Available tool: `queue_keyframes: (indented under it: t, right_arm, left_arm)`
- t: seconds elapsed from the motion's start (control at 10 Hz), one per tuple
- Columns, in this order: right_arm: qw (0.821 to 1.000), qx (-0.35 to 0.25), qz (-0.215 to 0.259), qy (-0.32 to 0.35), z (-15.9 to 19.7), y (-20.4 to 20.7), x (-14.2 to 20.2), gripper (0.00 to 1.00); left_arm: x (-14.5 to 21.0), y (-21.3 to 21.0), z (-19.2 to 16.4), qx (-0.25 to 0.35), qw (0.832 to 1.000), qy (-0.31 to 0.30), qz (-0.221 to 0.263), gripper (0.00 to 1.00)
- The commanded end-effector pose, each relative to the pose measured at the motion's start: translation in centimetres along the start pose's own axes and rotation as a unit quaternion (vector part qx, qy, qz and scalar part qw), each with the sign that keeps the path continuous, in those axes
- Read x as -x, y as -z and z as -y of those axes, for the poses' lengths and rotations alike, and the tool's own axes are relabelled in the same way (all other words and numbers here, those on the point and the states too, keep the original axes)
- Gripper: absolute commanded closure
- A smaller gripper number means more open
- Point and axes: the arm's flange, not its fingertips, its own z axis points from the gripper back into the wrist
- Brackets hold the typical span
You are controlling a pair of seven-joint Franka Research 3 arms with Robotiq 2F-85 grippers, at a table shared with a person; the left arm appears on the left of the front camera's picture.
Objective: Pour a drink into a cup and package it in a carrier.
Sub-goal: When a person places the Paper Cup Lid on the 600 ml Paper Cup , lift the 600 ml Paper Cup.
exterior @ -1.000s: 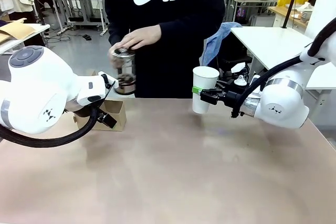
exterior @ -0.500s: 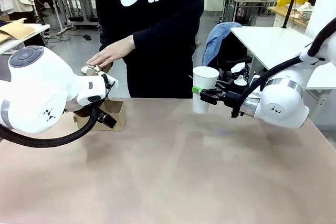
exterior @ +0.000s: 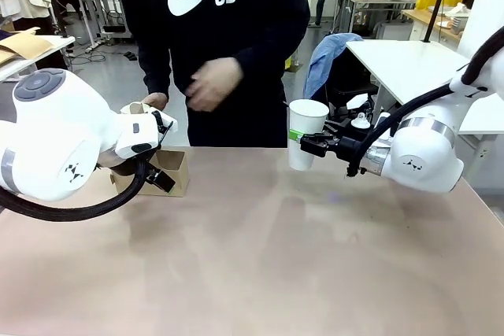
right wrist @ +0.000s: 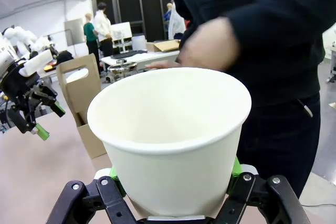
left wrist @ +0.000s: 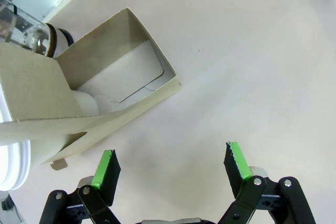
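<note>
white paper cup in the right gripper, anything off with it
Nothing stands out. The tall white paper cup sits upright in the right gripper, undented, lidless and apparently empty; no spill on the tan table.

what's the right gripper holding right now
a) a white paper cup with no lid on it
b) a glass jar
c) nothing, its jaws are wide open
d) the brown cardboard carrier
A: the right gripper is shut on the sides of the cup, and the right wrist view looks straight into the cup's open, lidless mouth between the green pads.
</note>
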Motion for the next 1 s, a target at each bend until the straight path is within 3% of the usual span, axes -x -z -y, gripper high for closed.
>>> queue_keyframes:
  t: [0.0,0.9]
  right_arm:
    - [1.0,0.014,0.004,-0.011,-0.33,0.29,-0.18,0.19]
    - [1.0,0.014,0.004,-0.011,-0.33,0.29,-0.18,0.19]
  left_arm:
    - [0.03,-0.04,-0.05,0.0,1.0,0.0,0.0,0.0]
    - [0.03,-0.04,-0.05,0.0,1.0,0.0,0.0,0.0]
